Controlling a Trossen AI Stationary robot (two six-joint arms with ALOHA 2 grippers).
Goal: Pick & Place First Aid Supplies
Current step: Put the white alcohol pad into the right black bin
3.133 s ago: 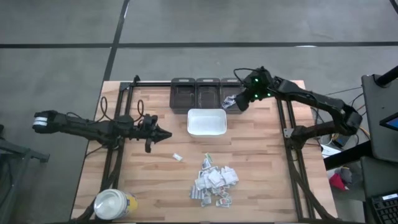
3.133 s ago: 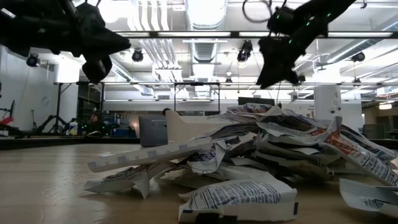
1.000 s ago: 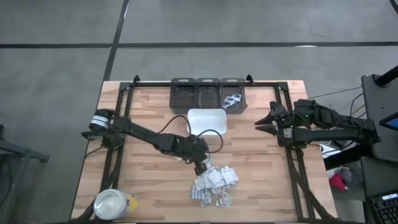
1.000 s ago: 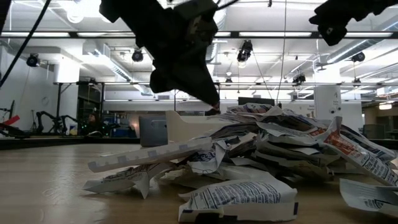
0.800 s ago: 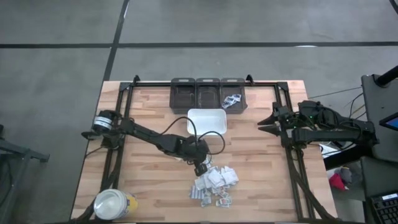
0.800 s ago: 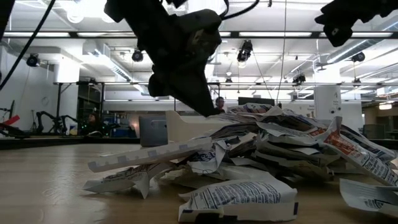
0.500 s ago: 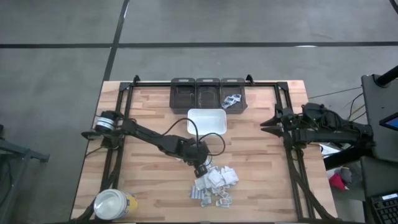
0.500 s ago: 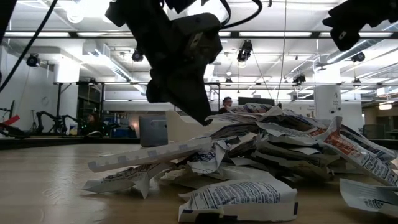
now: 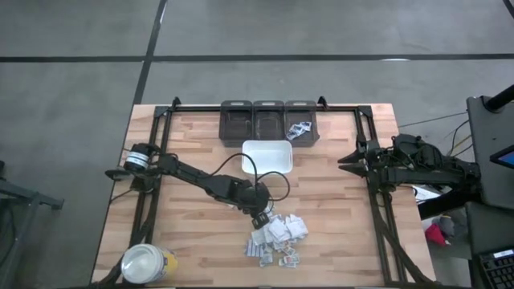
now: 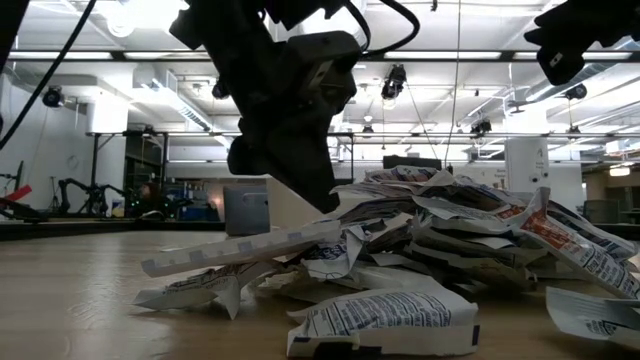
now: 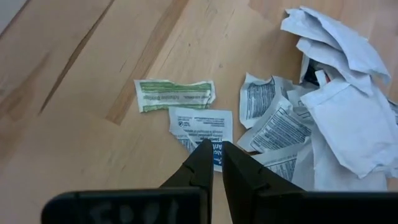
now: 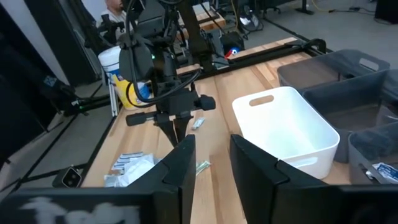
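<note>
1. One heap of first aid supplies (image 9: 275, 238), packets too many and overlapped to count.
2. One white tray (image 9: 267, 157).
3. Three dark bins (image 9: 269, 120).
4. One yellow jar (image 9: 146, 262).
5. Two arms (image 9: 197, 178).

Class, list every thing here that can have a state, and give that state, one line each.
packets, heaped loose
left gripper, low at the heap's edge
right gripper, open, holding nothing
white tray, empty
right-hand bin, holds a few packets
jar, lid on
</note>
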